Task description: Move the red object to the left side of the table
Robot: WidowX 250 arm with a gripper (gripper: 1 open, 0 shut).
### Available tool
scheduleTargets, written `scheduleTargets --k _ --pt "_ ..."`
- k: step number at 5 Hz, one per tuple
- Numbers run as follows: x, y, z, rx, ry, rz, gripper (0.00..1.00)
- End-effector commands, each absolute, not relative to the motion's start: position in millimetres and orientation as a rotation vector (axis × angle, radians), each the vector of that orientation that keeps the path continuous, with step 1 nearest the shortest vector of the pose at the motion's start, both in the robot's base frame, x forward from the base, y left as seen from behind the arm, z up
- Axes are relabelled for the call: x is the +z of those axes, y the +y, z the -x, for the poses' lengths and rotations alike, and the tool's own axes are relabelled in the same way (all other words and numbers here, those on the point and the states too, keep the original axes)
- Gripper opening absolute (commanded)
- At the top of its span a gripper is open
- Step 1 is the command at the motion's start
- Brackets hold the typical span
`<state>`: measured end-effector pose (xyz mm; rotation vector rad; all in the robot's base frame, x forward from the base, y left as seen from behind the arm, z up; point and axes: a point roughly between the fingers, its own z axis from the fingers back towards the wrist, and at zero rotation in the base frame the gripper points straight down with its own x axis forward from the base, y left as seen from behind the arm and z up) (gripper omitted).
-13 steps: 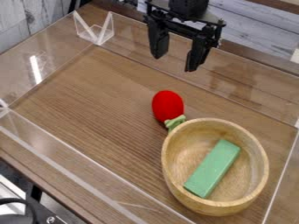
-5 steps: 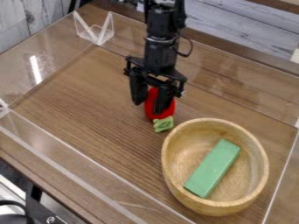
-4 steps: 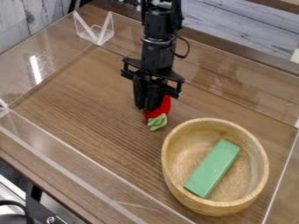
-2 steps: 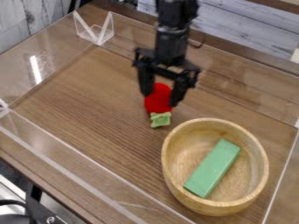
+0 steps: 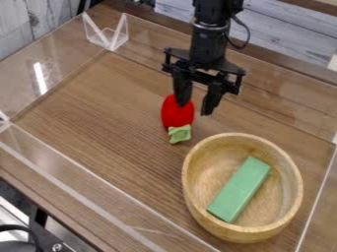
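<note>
The red object [image 5: 175, 114], a small strawberry-like toy with a light green leafy end pointing toward the camera, lies on the brown wood-grain table [image 5: 93, 108], just behind the bowl's far left rim. My gripper [image 5: 198, 99] points straight down, slightly above and to the right of the toy. Its jaws are open and hold nothing. The fingertip nearer the toy overlaps the top of the toy in this view; whether it touches cannot be told.
A round wooden bowl [image 5: 198, 167] holding a flat green block [image 5: 239, 189] stands at the front right. Low clear acrylic walls [image 5: 53, 148] border the table. A small clear stand [image 5: 105, 33] is at the back left corner.
The gripper, open around the red toy a second ago, has risen and shifted right. The toy rests on the table, close to where it was.
</note>
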<state>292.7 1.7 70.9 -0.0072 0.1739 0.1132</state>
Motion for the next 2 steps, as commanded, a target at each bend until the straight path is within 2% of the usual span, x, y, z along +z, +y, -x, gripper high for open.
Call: scheduleTargets --k 1,2 --pt "79.2 15 -303 0.178 0.121 0.007 1.00" --pt "78.6 27 -298 0.209 0.136 0.007 1.00"
